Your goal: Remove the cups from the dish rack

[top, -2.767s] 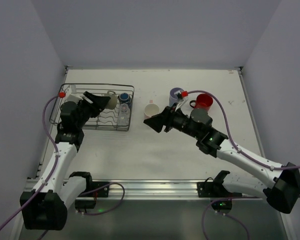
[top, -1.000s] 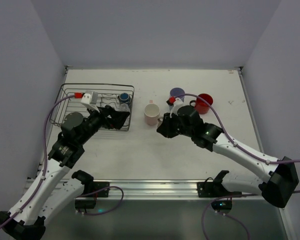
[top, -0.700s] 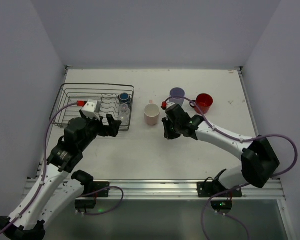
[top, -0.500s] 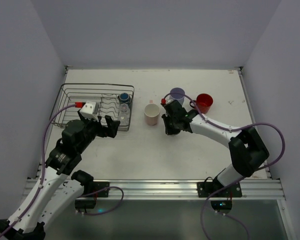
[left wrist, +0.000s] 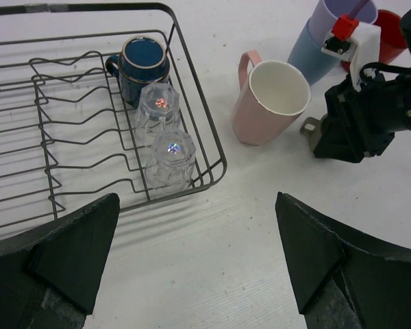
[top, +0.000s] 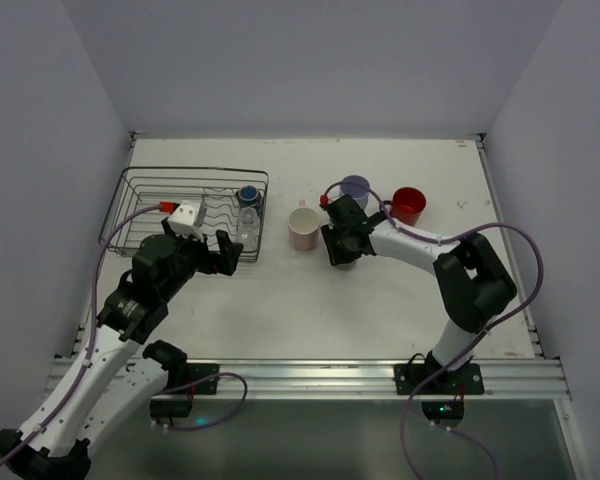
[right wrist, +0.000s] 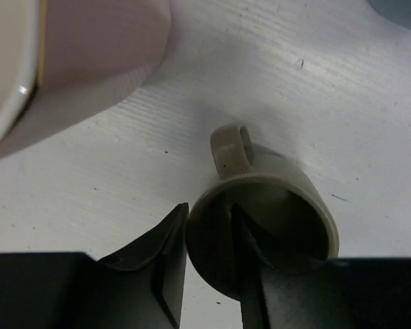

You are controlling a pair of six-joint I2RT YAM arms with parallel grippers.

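The small olive-brown mug point(right wrist: 274, 199) stands upright on the table just right of the pale pink cup point(top: 302, 228). My right gripper point(right wrist: 209, 233) straddles the mug's near wall, one finger outside and one inside. Its jaws are parted wider than the wall, so it is open. The lavender tumbler point(top: 355, 188) and the red mug point(top: 409, 205) stand behind it. The small blue cup point(left wrist: 142, 60) sits in the dish rack point(left wrist: 192, 103) at its far right corner. My left gripper point(left wrist: 197, 205) hangs wide open and empty over the table in front of the rack's right end.
Two clear glasses point(left wrist: 159, 103) point(left wrist: 171, 154) stand upside down in the rack in front of the blue cup. Walls close the table at the back and on both sides.
My right arm swung in and lowered the olive mug to the table beside the pink cup, then its jaws parted. My left arm drew back out of the rack.
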